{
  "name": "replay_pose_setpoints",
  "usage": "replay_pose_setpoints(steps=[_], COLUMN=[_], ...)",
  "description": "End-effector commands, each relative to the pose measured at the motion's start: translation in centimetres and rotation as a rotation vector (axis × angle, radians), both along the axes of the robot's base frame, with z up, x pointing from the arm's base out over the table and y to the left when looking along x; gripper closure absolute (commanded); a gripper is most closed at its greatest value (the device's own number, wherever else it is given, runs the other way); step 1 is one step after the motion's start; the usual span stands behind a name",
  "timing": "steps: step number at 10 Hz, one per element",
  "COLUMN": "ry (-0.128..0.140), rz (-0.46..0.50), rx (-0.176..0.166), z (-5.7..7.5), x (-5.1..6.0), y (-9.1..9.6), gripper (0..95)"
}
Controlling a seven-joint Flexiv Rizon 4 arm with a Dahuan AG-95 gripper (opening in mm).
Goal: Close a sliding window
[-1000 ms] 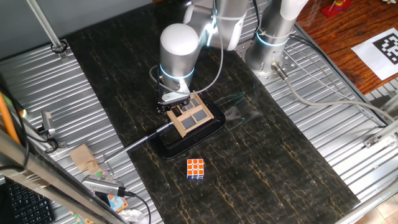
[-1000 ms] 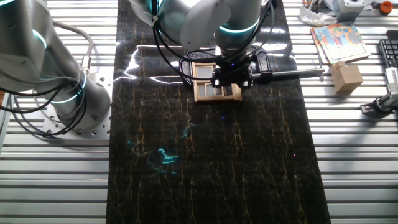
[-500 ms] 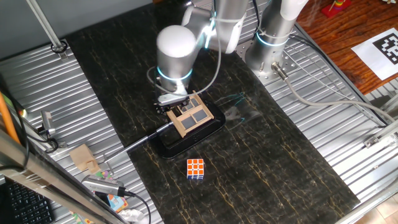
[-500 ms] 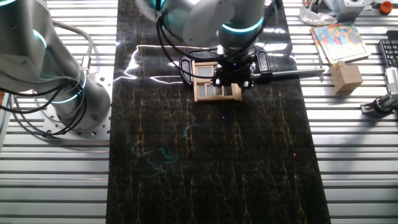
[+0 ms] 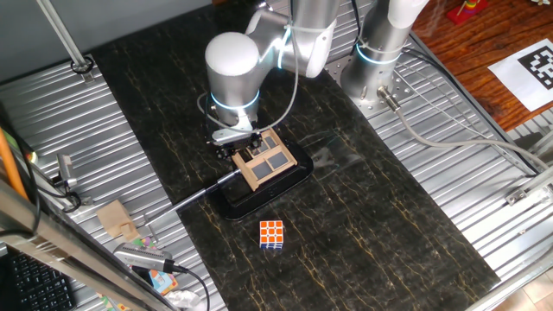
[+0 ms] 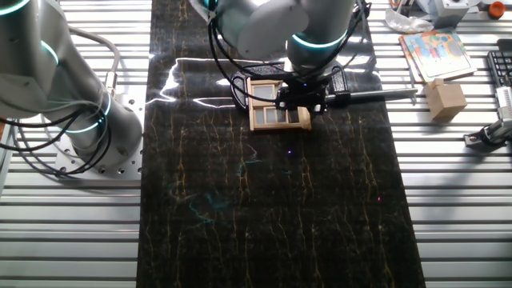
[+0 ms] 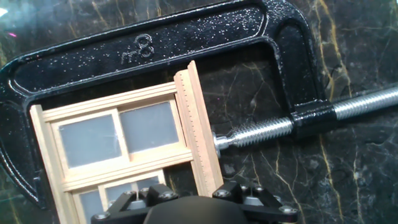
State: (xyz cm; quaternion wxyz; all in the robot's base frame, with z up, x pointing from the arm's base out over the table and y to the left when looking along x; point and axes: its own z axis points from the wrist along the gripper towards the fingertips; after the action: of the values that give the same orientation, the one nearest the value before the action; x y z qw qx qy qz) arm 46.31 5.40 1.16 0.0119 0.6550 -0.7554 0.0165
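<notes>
Sliding window (image 5: 266, 160) sits mid-bench on the dark marbled bench (image 5: 363, 225), held in a black C-clamp (image 7: 149, 46) whose screw (image 7: 261, 132) presses the frame's side rail. Clamp handle rod (image 5: 203, 192) sticks out toward the bench edge.

Arm (image 5: 232, 73) is directly over the window, wrist pointing down. Hand (image 5: 239, 147) is low at one end of the frame, touching it or just above; the fixed views can't separate the two. Same in the other fixed view: hand (image 6: 300, 98) covers the right end of the window (image 6: 272, 108).

Hand view looks along the fingers: window (image 7: 124, 155) fills the lower left, upper pair of grey panes fully visible, lower pair partly cut off by the hand body (image 7: 193, 205) at the bottom edge. Both fingers are in the picture at the bottom edge, standing apart.

Step, as judged: engagement/push phase. Hand is placed at the sash end, not approaching from afar. How far the sash is from shut isn't readable from these views.

Next move likely calls for a straight push along the frame's track, kept parallel to the rails, light downforce only. Risk: skewing the sash so it jams, or shoving the frame against the clamp.

Puzzle cube (image 5: 271, 234) lies near the clamp, apart, not involved.
</notes>
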Motion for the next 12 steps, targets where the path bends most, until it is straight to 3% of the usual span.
replay_pose_setpoints(steps=[1, 2, 3, 5, 6, 9, 10, 11, 12], ry=[0.016, 0.016, 0.032, 0.025, 0.025, 0.030, 0.028, 0.025, 0.026], rz=[-0.002, -0.003, -0.009, -0.011, -0.012, -0.008, -0.004, -0.003, 0.007], rx=[0.002, 0.000, -0.002, 0.005, 0.002, -0.006, -0.004, -0.001, 0.004], z=[0.02, -0.02, 0.03, 0.22, 0.34, 0.41, 0.39, 0.39, 0.39], x=[0.42, 0.43, 0.42, 0.69, 0.88, 1.01, 1.03, 1.04, 1.04], y=[0.25, 0.25, 0.23, 0.36, 0.47, 0.55, 0.57, 0.58, 0.58], gripper=[57.0, 57.0, 57.0, 57.0, 76.0, 76.0, 57.0, 57.0, 38.0])
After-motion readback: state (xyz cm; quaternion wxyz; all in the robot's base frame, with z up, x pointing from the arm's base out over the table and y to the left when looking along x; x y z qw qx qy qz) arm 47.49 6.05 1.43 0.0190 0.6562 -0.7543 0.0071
